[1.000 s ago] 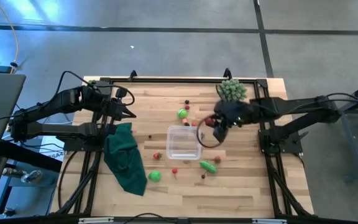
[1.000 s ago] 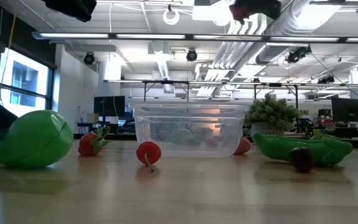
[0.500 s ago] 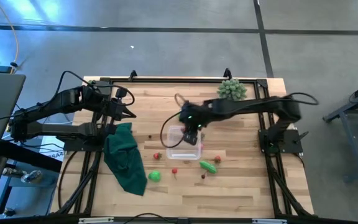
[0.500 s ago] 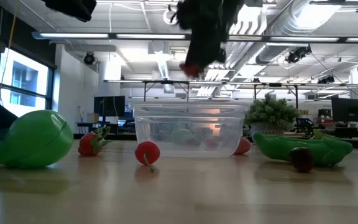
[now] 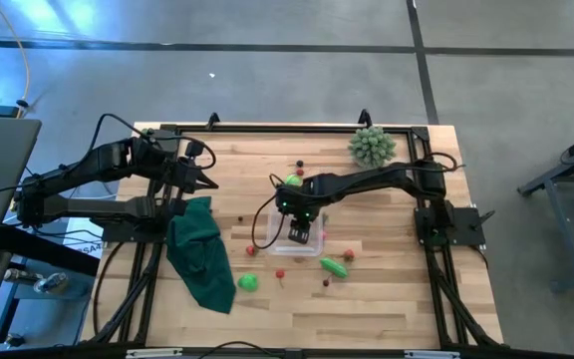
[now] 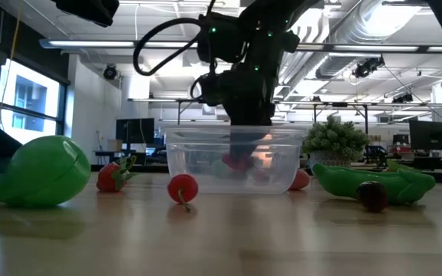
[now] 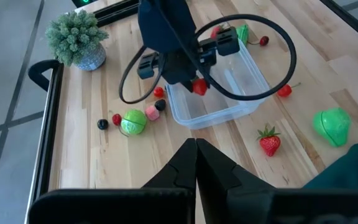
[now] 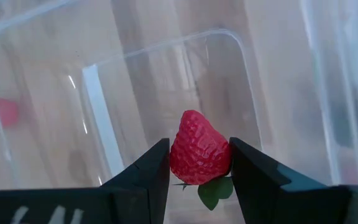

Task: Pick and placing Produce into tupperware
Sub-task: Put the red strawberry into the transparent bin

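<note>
The clear square tupperware (image 5: 283,213) stands at the table's middle. My right gripper (image 5: 302,232) reaches down into it, shut on a red strawberry (image 8: 199,148), which also shows in the left wrist view (image 7: 199,86). More produce lies around on the wood. There is a green round piece (image 5: 248,282), a green pod (image 5: 334,266), a strawberry (image 5: 252,249) and a cherry (image 6: 183,188). My left gripper (image 7: 196,149) waits shut above the table's far left, near the dark green cloth (image 5: 202,254). My right gripper pinches the strawberry's two sides (image 8: 178,155) between its two fingers, near the leafy end (image 8: 213,190). The fingers come steeply from above. The berry's tip points down, inside the tupperware's walls (image 6: 206,157). Whether it touches the floor, I cannot tell.
A pale green spiky plant (image 5: 371,146) stands at the far right corner. A green round piece (image 5: 292,180) and small dark and red pieces lie just beyond the tupperware. Near the pod lie a red piece (image 5: 348,254) and a dark one (image 5: 326,282).
My right gripper has carried the strawberry from the table's right toward its left, then down into the tupperware. It has tipped to point more steeply down. The strawberry stays between the fingers.
</note>
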